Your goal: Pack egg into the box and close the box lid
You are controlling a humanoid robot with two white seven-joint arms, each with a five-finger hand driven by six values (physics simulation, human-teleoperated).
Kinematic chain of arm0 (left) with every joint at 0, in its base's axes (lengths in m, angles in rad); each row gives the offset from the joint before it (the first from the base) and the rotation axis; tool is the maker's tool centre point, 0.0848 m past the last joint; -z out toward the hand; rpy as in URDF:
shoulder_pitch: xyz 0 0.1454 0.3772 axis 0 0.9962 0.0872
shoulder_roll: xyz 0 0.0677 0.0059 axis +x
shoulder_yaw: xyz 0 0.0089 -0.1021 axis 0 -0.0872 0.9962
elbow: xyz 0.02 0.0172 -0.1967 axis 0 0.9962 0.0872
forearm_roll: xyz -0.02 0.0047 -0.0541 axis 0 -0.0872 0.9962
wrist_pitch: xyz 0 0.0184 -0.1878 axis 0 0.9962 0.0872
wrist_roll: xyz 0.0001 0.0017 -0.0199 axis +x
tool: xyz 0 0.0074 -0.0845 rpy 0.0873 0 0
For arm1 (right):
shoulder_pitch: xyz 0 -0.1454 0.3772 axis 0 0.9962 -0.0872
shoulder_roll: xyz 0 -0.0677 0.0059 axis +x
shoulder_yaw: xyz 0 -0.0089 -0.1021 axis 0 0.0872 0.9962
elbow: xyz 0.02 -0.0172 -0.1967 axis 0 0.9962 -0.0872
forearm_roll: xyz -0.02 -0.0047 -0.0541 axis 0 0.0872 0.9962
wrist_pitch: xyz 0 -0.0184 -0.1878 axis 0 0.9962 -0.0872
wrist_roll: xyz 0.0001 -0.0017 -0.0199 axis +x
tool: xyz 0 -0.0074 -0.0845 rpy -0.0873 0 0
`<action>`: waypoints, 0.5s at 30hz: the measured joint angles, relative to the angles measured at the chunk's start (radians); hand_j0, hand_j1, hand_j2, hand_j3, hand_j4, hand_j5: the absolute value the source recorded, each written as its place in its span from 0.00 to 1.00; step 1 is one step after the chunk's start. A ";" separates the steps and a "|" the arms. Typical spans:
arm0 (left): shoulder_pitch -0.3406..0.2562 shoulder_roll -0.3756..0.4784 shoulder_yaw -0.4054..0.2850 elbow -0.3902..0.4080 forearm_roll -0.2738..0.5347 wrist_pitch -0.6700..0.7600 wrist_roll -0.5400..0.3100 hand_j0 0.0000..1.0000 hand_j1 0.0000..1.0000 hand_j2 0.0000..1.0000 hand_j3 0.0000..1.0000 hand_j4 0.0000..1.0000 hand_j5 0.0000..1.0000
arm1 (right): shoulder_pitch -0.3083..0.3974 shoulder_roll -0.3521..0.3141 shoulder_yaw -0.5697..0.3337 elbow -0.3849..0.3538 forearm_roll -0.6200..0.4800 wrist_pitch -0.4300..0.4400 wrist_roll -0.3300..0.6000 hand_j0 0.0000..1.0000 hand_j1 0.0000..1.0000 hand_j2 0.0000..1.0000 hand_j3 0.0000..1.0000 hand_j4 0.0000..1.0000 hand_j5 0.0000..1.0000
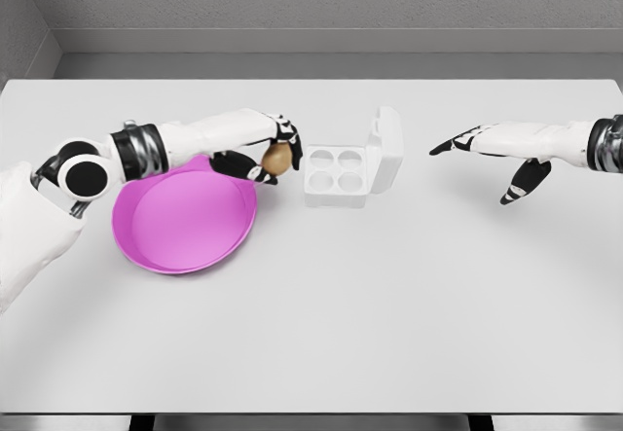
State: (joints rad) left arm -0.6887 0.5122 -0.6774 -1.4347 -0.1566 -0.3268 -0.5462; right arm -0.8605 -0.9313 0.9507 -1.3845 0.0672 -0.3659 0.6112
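Note:
A brown egg [276, 161] is held in my left hand [265, 159], whose fingers are curled around it just above the right rim of the pink plate [180, 222]. To the right of the egg stands the white egg box [336, 190], with its four cups showing and none filled. Its lid [386, 147] stands upright on the right side. My right hand [492, 154] hovers to the right of the box, apart from it, fingers spread and holding nothing.
The white table [389, 305] stretches wide in front of the plate and box. A grey wall runs behind the table's far edge.

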 measured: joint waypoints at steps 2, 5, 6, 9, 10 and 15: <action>-0.009 -0.017 0.000 0.007 -0.002 -0.003 0.005 0.40 0.40 0.40 0.40 0.40 0.40 | -0.002 -0.001 0.000 0.002 0.000 -0.001 0.000 1.00 1.00 1.00 1.00 1.00 1.00; -0.012 -0.049 -0.001 0.022 -0.017 -0.005 0.020 0.40 0.40 0.40 0.40 0.40 0.40 | -0.002 -0.001 0.008 0.020 0.001 -0.001 0.000 1.00 1.00 1.00 1.00 1.00 1.00; -0.012 -0.060 -0.003 0.027 -0.024 -0.005 0.037 0.40 0.40 0.40 0.40 0.40 0.40 | -0.002 0.000 0.015 0.026 0.001 -0.002 0.000 1.00 1.00 1.00 1.00 1.00 1.00; -0.023 -0.098 -0.007 0.047 -0.039 -0.007 0.073 0.40 0.40 0.40 0.40 0.40 0.40 | 0.005 0.004 0.026 0.036 0.001 -0.002 0.000 1.00 1.00 1.00 1.00 1.00 1.00; -0.025 -0.111 -0.007 0.058 -0.042 -0.011 0.082 0.40 0.40 0.40 0.40 0.40 0.40 | 0.003 0.005 0.028 0.038 0.001 -0.002 0.000 1.00 1.00 1.00 1.00 1.00 1.00; -0.035 -0.174 -0.004 0.133 -0.043 -0.064 0.165 0.40 0.40 0.40 0.40 0.40 0.40 | 0.003 0.014 0.032 0.041 0.001 -0.001 0.000 1.00 1.00 1.00 1.00 1.00 1.00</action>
State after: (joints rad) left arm -0.7240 0.3383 -0.6819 -1.3017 -0.1999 -0.3905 -0.3811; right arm -0.8575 -0.9171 0.9829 -1.3439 0.0684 -0.3672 0.6112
